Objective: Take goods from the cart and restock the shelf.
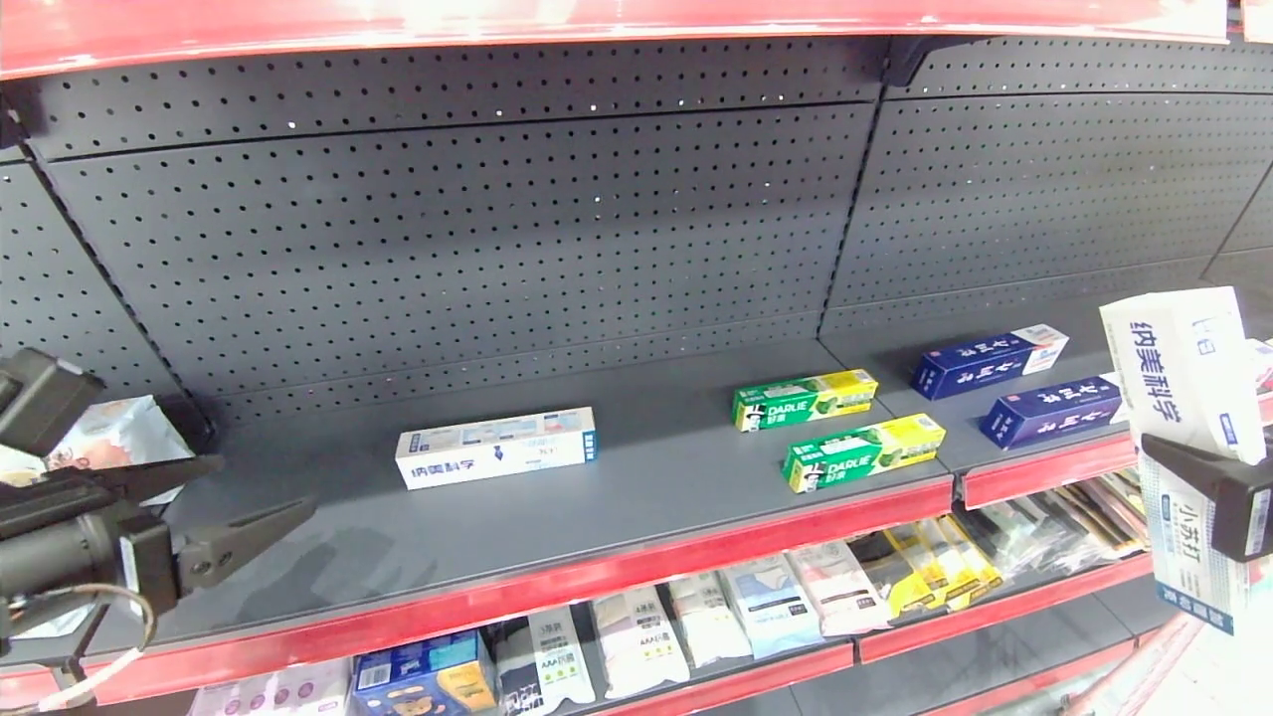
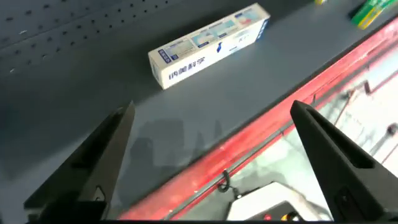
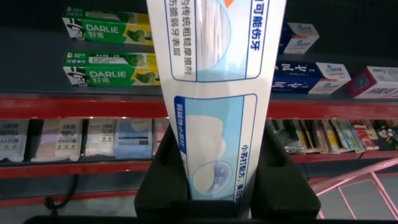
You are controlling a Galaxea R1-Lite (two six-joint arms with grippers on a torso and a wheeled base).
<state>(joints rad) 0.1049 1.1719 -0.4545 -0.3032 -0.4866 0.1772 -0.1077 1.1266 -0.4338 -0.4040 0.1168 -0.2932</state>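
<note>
- Grey metal shelf (image 1: 636, 487) with a red front lip runs left to right; a perforated back panel stands behind it
- left gripper (image 1: 267, 484) hangs at the near left above the shelf's front edge; its jaws are spread wide with nothing between them
- white box (image 1: 495, 447) lies flat on the shelf, farther in than the left gripper and towards the middle; apart from it
- right gripper (image 1: 1208, 487) sits at the near right, clenched on a white-and-blue box (image 1: 1188, 388); the box stands roughly upright, off the shelf, in front of its right end
- two green boxes (image 1: 806, 400) lie flat right of centre, one nearer than the other; two blue boxes (image 1: 990, 361) lie just right of them
- pale packets (image 1: 696, 617) line the lower shelf
</note>
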